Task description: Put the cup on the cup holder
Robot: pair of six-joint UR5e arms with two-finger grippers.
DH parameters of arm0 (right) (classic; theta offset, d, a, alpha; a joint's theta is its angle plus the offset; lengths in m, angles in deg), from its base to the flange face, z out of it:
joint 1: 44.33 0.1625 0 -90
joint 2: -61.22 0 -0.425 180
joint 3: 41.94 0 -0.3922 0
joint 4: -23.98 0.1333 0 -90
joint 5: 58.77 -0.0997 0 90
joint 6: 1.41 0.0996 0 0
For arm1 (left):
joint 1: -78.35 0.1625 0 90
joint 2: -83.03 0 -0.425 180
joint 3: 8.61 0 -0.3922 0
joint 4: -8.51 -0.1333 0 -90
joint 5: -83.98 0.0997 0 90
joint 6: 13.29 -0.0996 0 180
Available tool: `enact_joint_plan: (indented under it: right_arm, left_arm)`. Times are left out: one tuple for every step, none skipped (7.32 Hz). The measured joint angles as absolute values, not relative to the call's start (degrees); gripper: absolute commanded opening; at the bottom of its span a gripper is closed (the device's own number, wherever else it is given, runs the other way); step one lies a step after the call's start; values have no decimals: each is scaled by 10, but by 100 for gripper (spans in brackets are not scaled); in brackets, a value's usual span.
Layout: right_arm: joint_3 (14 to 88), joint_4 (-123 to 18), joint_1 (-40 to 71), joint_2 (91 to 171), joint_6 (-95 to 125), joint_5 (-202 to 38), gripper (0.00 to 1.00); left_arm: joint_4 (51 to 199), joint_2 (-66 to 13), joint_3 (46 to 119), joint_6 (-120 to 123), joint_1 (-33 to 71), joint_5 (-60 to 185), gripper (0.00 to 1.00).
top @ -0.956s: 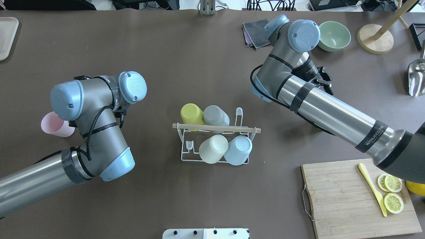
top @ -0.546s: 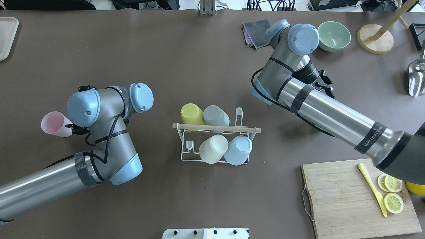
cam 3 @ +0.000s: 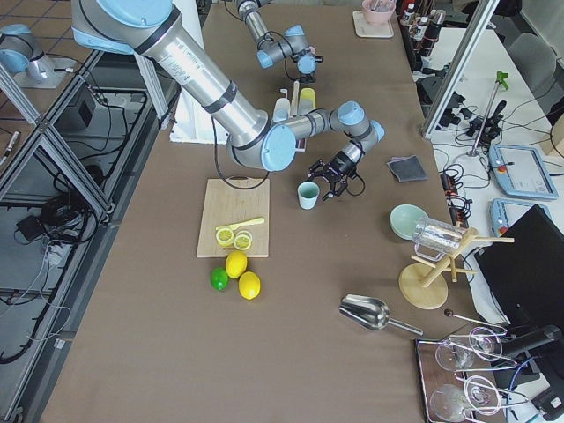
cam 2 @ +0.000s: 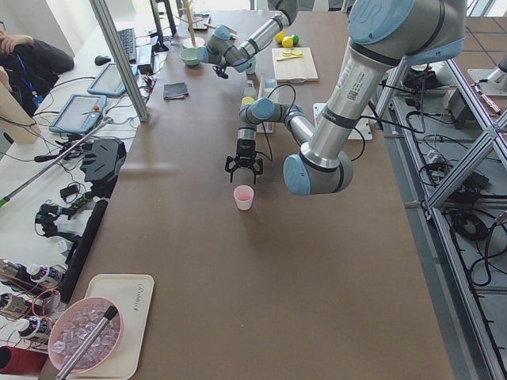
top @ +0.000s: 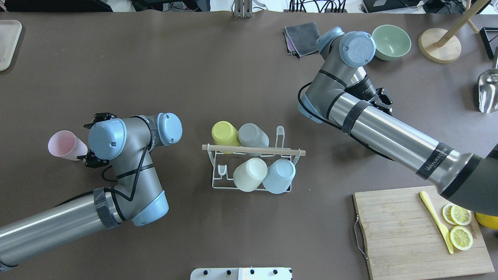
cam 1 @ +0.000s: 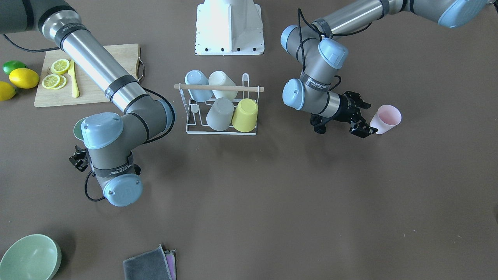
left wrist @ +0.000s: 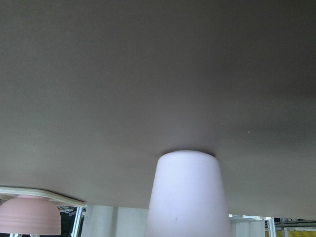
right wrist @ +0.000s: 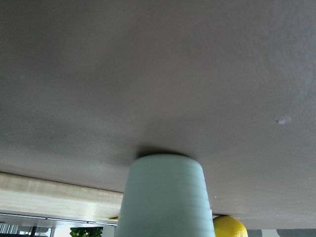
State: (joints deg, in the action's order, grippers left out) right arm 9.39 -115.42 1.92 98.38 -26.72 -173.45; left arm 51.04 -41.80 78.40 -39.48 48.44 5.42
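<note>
The cup holder (top: 218,183), a white wire rack with a wooden rod (cam 1: 249,89), stands mid-table and carries yellow, grey, cream and light blue cups. A pink cup (top: 62,144) stands upright on the table to its left and also shows in the front (cam 1: 386,118) and left wrist (left wrist: 187,197) views. My left gripper (cam 1: 368,120) is open and empty, its fingertips just short of the pink cup. My right gripper (top: 385,100) looks open, mostly hidden under its arm. A mint green cup (cam 3: 307,195) stands just in front of it and fills the right wrist view (right wrist: 163,197).
A cutting board (top: 404,241) with lemon slices and a yellow knife lies at the front right. A green bowl (top: 391,42), a grey cloth (top: 301,37), a wooden stand (top: 439,44) and a metal scoop (top: 488,91) sit at the back right. A tray (top: 7,42) is at the far left.
My left wrist has moved down near the pink cup, which stays put. My right wrist has shifted slightly toward the robot.
</note>
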Motion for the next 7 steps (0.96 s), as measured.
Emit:
enact_joint_plan:
  right_arm:
    - [85,-1154,20,984,-269,-1737,100]
    - [76,-1154,21,984,-275,-1738,100]
    - [69,-1154,24,984,-281,-1744,100]
    - [65,-1154,25,984,-285,-1756,100]
    - [63,-1154,26,984,-288,-1766,100]
    - [62,-1154,26,984,-291,-1771,100]
    - [62,-1154,26,984,-299,-1773,100]
  left_arm:
    - [511,-413,783,-395,487,56,98]
    - [512,-407,783,-395,487,59,98]
    - [516,-400,784,-396,487,62,98]
    - [527,-389,785,-398,487,63,98]
    - [539,-379,785,-402,487,64,98]
    - [549,-372,786,-404,486,65,98]
    - [554,-369,787,-405,485,68,98]
